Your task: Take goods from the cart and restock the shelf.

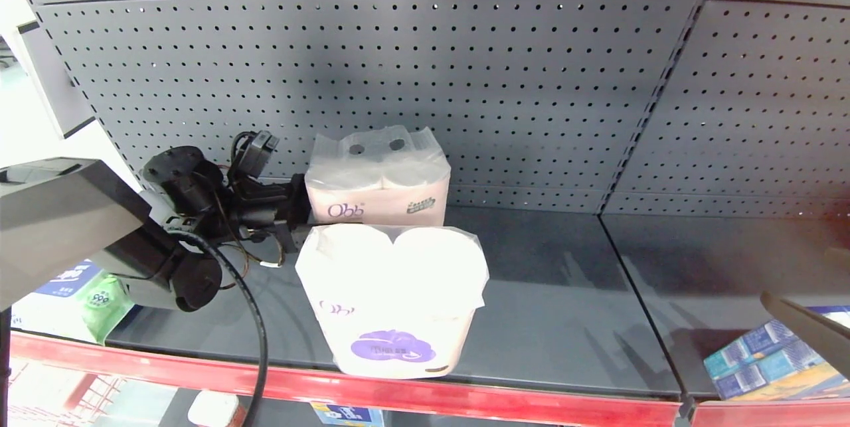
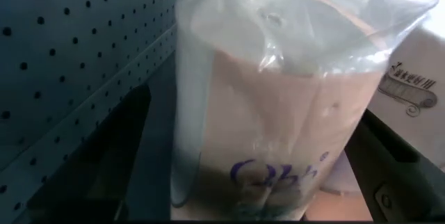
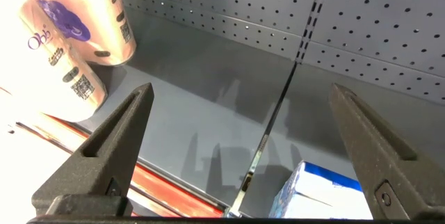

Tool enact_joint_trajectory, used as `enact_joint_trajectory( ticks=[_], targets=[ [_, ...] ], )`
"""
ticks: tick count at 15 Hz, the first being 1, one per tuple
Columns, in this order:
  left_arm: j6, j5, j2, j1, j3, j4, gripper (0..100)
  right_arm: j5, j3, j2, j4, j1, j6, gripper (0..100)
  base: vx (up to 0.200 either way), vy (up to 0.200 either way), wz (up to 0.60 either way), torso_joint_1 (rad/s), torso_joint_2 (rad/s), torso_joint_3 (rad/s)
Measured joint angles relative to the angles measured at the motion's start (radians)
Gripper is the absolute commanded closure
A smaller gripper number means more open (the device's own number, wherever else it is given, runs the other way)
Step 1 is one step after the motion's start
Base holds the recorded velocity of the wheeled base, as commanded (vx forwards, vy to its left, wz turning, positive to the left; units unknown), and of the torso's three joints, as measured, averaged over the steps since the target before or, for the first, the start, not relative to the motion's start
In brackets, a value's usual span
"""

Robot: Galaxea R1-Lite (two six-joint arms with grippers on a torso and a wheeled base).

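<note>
Two plastic-wrapped packs of toilet rolls stand on the grey shelf [image 1: 564, 307]. The back pack [image 1: 378, 178] is against the pegboard, and the front pack [image 1: 392, 294] stands near the red shelf lip. My left gripper [image 1: 302, 208] is at the back pack's left end. In the left wrist view its dark fingers [image 2: 128, 147] flank that pack [image 2: 278, 113] with a gap on one side, so the left gripper [image 2: 257, 147] is open. My right gripper [image 3: 241, 92] hangs open over the shelf's right part with nothing between its fingers; the front pack [image 3: 69, 36] is off to its side.
A blue box [image 1: 764, 360] lies at the shelf's front right, below the right gripper [image 1: 807, 331]. A green packet [image 1: 99, 307] sits at the far left. The pegboard back wall [image 1: 465, 82] and the red front lip [image 1: 398, 390] bound the shelf. Bare shelf spreads right of the packs.
</note>
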Motion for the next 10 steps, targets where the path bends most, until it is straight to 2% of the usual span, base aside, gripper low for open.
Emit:
enact_joint_trajectory(
  ticks=[3, 10],
  targets=[
    [-0.001, 0.000, -0.024, 0.009, 0.027, -0.002, 0, -0.001, 0.001, -0.001, 0.000, 0.000, 0.000, 0, 0.000, 0.000, 0.00, 0.000, 0.00, 0.000],
    [0.001, 0.001, -0.106, 0.070, 0.122, -0.003, 0, -0.001, 0.013, -0.006, 0.000, 0.000, 0.000, 0, 0.000, 0.000, 0.00, 0.000, 0.00, 0.000]
  ],
)
